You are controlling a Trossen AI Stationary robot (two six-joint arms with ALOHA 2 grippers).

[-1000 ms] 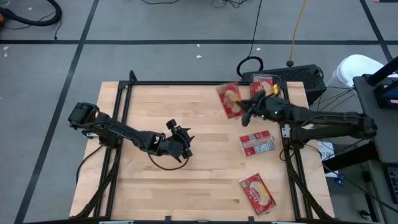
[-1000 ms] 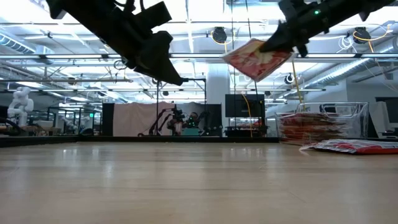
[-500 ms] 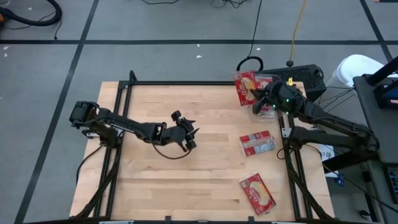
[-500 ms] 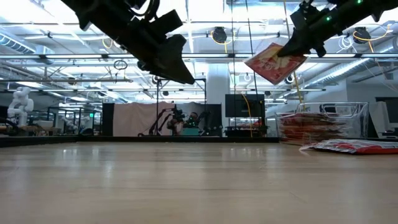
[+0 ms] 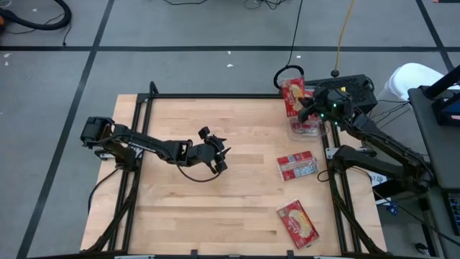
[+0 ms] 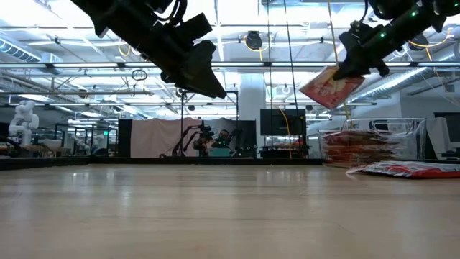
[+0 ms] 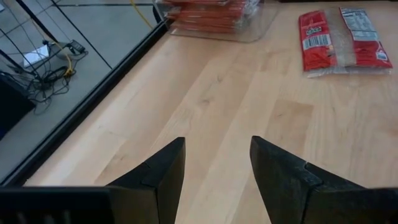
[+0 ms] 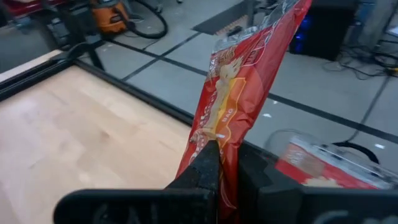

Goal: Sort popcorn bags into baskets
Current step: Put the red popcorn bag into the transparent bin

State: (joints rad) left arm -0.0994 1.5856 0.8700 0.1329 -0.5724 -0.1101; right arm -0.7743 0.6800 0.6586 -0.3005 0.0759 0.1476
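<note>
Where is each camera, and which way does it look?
High: above, looking straight down on the table; both arms show.
Low: at tabletop height, looking across at the tub; both arms hang in from above.
Left wrist: on the left arm, past its open fingers.
Right wrist: on the right arm, its fingers shut on a popcorn bag.
High and low share that bag.
</note>
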